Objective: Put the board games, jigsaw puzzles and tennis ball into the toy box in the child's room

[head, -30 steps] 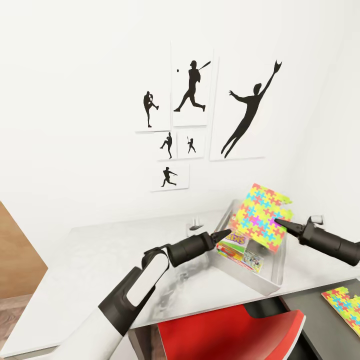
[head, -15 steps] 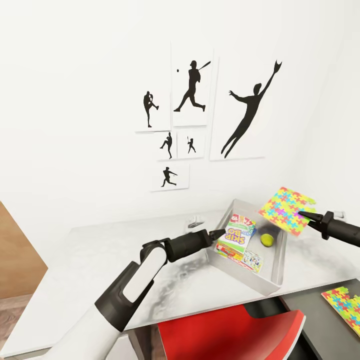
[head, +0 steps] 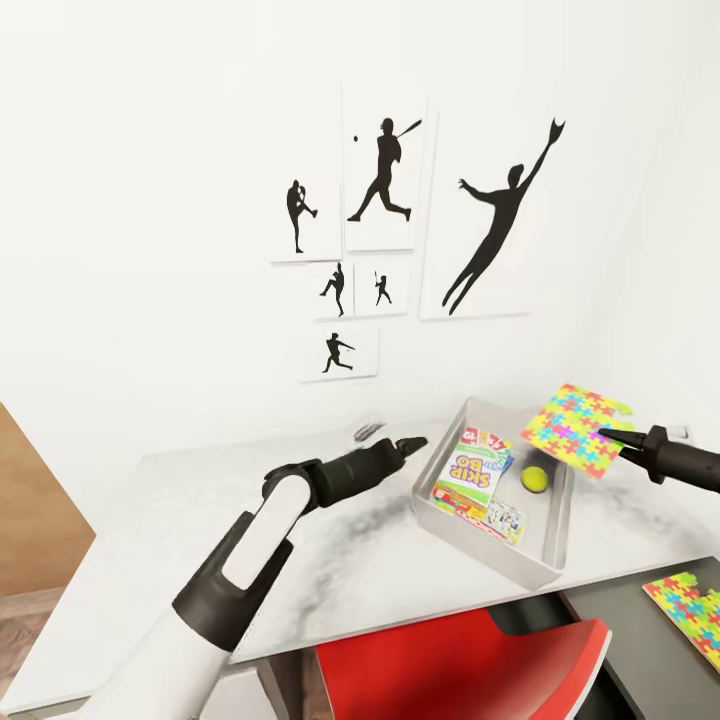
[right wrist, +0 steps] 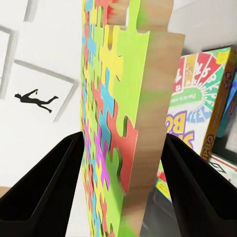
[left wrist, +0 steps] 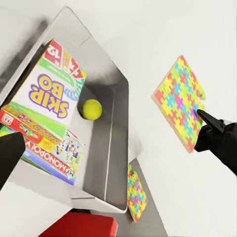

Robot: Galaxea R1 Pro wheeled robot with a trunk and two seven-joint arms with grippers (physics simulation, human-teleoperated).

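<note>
- Right gripper (head: 612, 436): fingers clamped on a thin multicolour jigsaw square (head: 577, 429), held above the light grey lidless toy box's (head: 552, 525) far rim.
- Left gripper (head: 415, 441): beside the box's left wall; I cannot tell its finger state.
- Boxed: white-green Skip-Bo carton (head: 472, 468), red-green Monopoly carton (left wrist: 54, 153), yellow-green tennis ball (head: 534, 480).
- Left: second puzzle square (head: 690, 601) on the dark grey desk top (head: 640, 655).

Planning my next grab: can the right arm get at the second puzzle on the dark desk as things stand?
Probably not yet: the right gripper is shut on a jigsaw puzzle beside the toy box. The second puzzle lies uncovered on the dark desk.
</note>
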